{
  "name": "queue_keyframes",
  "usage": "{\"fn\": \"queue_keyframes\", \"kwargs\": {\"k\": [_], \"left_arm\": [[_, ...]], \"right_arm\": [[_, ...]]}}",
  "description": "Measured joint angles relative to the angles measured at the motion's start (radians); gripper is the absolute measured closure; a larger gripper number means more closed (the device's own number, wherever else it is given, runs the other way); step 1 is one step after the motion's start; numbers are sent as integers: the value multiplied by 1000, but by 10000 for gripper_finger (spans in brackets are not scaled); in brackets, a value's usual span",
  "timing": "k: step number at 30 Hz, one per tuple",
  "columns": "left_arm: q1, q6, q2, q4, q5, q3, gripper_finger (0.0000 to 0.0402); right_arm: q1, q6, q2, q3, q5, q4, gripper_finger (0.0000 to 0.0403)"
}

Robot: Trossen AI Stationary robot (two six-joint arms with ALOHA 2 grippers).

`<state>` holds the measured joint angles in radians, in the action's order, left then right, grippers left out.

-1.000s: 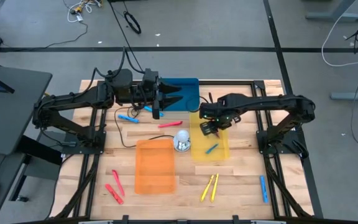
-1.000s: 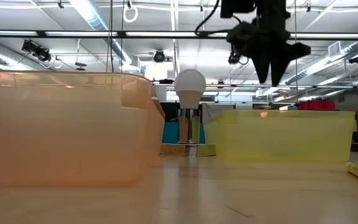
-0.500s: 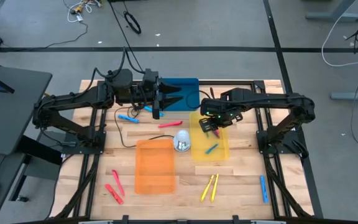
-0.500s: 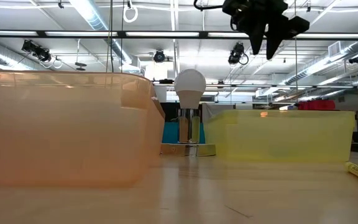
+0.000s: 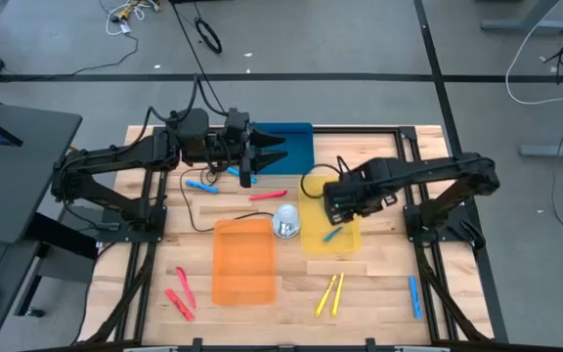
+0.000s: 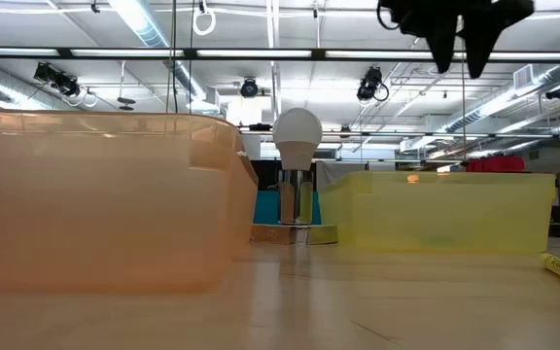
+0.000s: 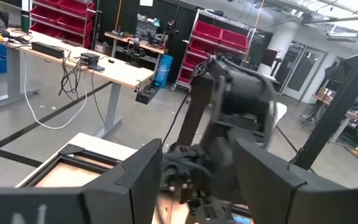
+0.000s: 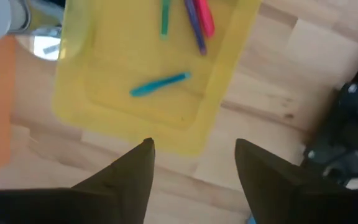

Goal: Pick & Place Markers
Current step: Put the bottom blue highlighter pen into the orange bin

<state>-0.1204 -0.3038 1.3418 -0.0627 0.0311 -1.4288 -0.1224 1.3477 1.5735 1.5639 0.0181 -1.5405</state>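
Markers lie scattered on the wooden table: two light blue ones (image 5: 200, 184), a red one (image 5: 267, 196), two red ones (image 5: 180, 298), two yellow ones (image 5: 330, 293) and a blue one (image 5: 414, 296). The yellow tray (image 5: 345, 244) holds a light blue marker (image 8: 159, 85), a green one (image 8: 165, 15), a purple one (image 8: 194, 25) and a red one (image 8: 205, 17). My right gripper (image 5: 333, 207) hovers open high above that tray, pointing down, with nothing between its fingers (image 8: 194, 152). My left gripper (image 5: 274, 152) waits open above the blue tray (image 5: 296, 137).
An orange tray (image 5: 243, 259) sits left of the yellow one. A white globe on a silver stand (image 5: 286, 221) stands between them. A black cable (image 5: 198, 210) runs across the table's left part. Bare wood lies along the near edge between the marker groups.
My right gripper has risen well above the yellow tray and drifted slightly toward the table's right and near edges, its arm folding back. The left arm and the markers have kept still.
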Motion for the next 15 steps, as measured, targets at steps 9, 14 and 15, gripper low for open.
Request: {"fn": "queue_keyframes", "kwargs": {"k": [9, 14, 15], "left_arm": [[0, -1, 0, -5, 0, 0, 200], [0, -1, 0, -13, 0, 0, 200], [0, -1, 0, -13, 0, 0, 200]], "right_arm": [[-160, 211, -21, 0, -5, -19, 174], [-248, 321, -24, 0, -19, -31, 174], [-263, 337, -24, 0, -27, -31, 174]]}}
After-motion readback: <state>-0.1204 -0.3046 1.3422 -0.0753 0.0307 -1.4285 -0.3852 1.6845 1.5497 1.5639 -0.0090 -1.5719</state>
